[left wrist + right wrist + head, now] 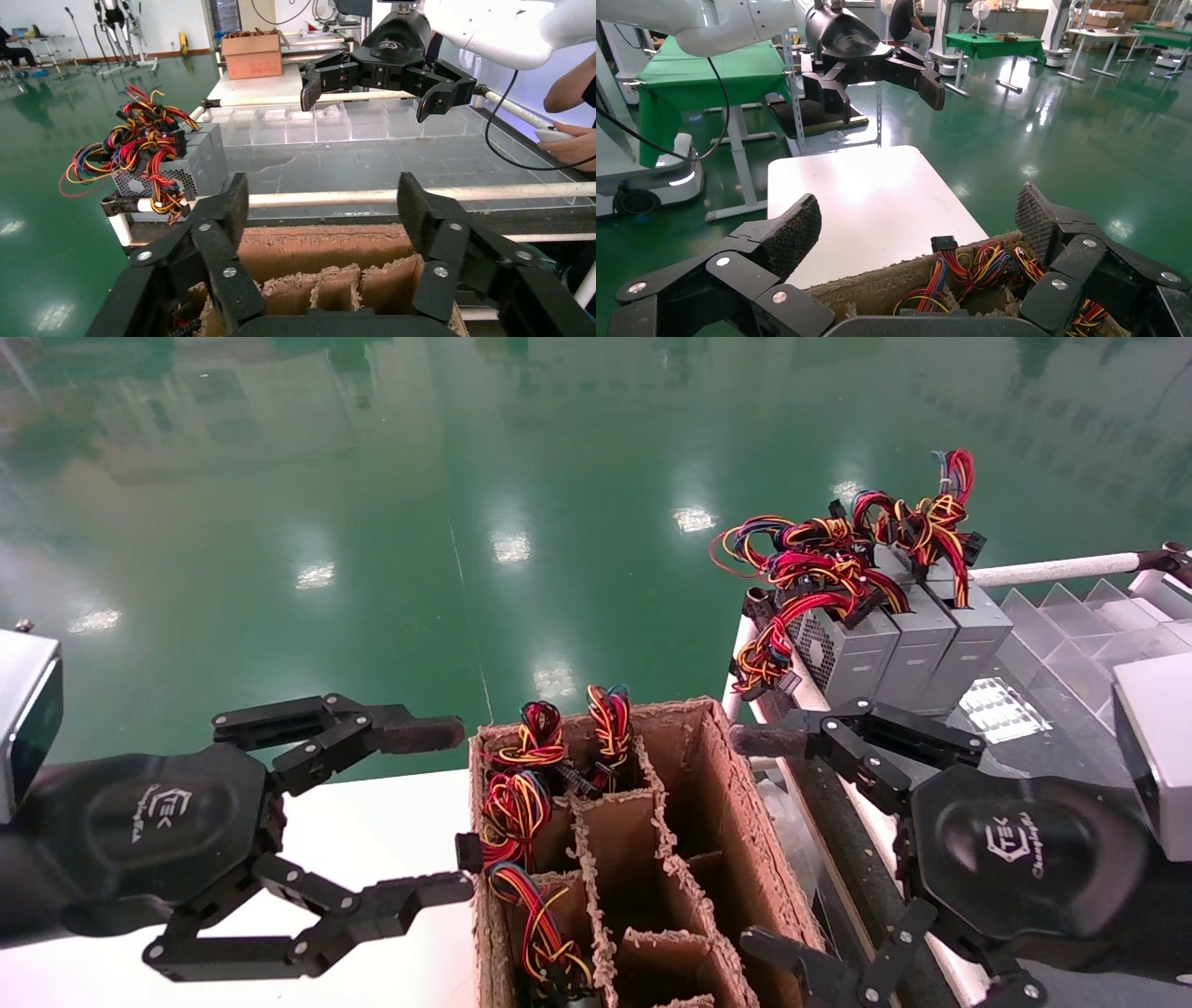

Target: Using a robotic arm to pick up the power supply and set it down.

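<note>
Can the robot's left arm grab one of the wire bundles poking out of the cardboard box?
Probably yes. The left gripper hangs open right beside the cardboard divider box, and the wire bundles stick up from its near cells with nothing between them.

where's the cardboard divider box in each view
Head view: cardboard divider box bottom centre, between left gripper and right gripper.
Left wrist view: box beyond the open fingers.
Right wrist view: its rim beyond the fingers.
Shared landmark: red-yellow wire bundles inside.
</note>
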Motion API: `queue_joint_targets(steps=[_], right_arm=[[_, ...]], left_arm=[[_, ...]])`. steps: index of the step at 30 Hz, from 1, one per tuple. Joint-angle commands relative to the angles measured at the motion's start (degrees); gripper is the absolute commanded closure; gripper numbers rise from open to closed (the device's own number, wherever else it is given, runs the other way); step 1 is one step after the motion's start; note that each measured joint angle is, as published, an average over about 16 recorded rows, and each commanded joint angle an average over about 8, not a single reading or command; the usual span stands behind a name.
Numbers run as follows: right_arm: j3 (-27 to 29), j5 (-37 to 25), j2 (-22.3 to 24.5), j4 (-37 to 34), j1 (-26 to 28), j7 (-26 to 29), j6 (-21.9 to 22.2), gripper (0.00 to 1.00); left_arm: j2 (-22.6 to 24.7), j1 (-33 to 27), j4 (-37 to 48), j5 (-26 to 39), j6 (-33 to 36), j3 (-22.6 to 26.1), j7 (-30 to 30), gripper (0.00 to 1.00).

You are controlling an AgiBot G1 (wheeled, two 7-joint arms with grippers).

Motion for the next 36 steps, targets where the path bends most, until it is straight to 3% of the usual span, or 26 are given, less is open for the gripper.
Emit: queue_joint_targets(steps=[1, 22, 28, 36], right_arm=[[0.0, 0.0, 0.0, 0.0, 0.0, 0.0, 0.0, 0.0], [-0.87, -1.21, -0.19, -1.79, 0.09, 1.09, 0.61, 0.0], [-3.4, -5.57, -1.54, -3.52, 1.45, 3.3, 2.19, 0.0], [-9.03, -13.26, -7.74, -8.01, 5.77, 6.39, 3.18, 0.0]], left_arm=[[0.0, 0.0, 0.0, 0.0, 0.0, 0.0, 0.0, 1.0], [0.0, 0.0, 0.01, 0.0, 0.0, 0.0, 0.0, 1.0], [0.0, -0.01, 0.01, 0.0, 0.0, 0.0, 0.0, 1.0], [0.0, -0.01, 0.01, 0.0, 0.0, 0.01, 0.0, 0.99]])
